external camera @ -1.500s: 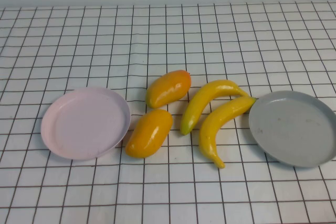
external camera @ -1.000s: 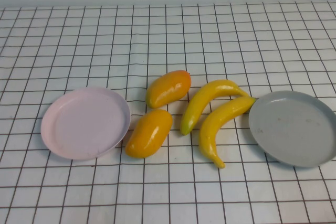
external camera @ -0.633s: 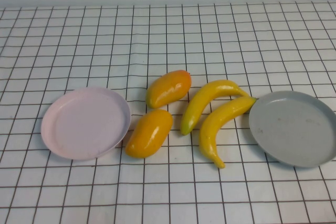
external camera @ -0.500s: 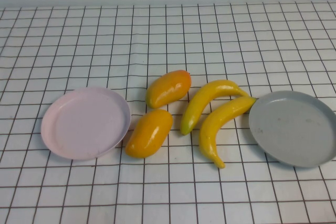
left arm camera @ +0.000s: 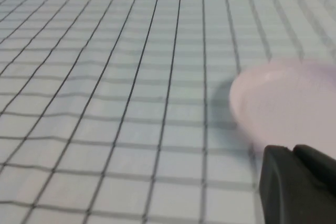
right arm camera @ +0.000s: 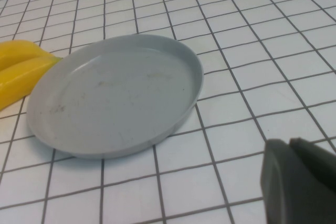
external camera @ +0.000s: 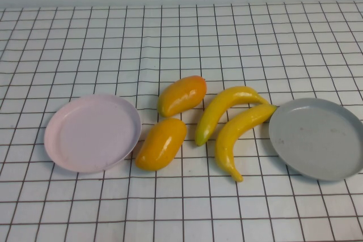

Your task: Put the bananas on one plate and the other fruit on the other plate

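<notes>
High view: arms unseen | left end effector (left arm camera: 294, 153) together | right end effector (right arm camera: 296, 148) together, cropped

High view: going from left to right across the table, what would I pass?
Pink plate → two mangoes, one behind the other → two bananas → grey plate. Neither pincer shows in this view.

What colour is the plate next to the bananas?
Plain grey plate, clearest in the right wrist view, near the shut right gripper.
</notes>
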Robot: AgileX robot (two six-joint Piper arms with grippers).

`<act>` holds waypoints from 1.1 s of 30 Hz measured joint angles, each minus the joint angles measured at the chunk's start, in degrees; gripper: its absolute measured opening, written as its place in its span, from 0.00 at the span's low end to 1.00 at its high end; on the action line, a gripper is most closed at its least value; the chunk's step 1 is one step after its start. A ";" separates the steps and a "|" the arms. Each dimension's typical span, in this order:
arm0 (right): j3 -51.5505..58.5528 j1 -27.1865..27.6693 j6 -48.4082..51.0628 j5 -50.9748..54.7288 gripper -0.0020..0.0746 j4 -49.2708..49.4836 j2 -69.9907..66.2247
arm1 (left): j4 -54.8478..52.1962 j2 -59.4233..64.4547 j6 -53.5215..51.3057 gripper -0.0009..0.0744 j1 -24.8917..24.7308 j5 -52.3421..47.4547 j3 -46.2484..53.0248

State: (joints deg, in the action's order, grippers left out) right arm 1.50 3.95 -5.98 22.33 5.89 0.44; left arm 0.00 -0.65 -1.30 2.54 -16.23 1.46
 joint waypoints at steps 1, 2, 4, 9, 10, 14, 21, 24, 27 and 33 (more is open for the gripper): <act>0.00 0.00 0.00 0.00 0.01 0.00 0.00 | 2.67 0.00 2.00 0.01 0.00 3.15 0.00; 0.00 0.00 0.00 0.00 0.01 0.00 0.00 | 6.31 0.00 5.35 0.01 0.00 6.63 0.00; 0.00 0.00 0.00 0.00 0.01 0.00 0.00 | 13.11 0.00 11.89 0.01 0.00 12.99 0.00; 0.00 0.00 0.00 0.00 0.01 0.00 0.00 | 22.30 0.00 19.76 0.01 0.00 26.37 0.00; 0.00 0.00 0.00 0.00 0.01 0.00 0.00 | 22.72 0.00 19.99 0.01 0.00 28.02 0.00; 0.00 0.00 0.00 0.00 0.01 0.00 0.00 | 23.44 0.00 19.78 0.01 0.00 29.89 0.00; 0.00 0.00 0.00 0.00 0.01 0.00 0.00 | 14.54 0.00 28.18 0.01 -1.33 10.02 -5.10; 0.00 0.00 0.00 0.00 0.01 0.00 0.00 | 11.17 2.91 20.76 0.01 -4.62 -6.93 -14.96; 0.00 0.00 0.00 0.00 0.01 0.00 0.00 | 13.18 10.66 9.63 0.01 -8.35 -17.84 -24.60; 0.00 0.00 0.00 0.00 0.01 0.00 0.00 | 19.09 32.49 -10.60 0.01 -14.31 -36.33 -41.14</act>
State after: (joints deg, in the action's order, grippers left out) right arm 1.50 3.95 -5.98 22.33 5.89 0.44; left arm 19.09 31.84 -11.90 -11.77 -52.56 -39.69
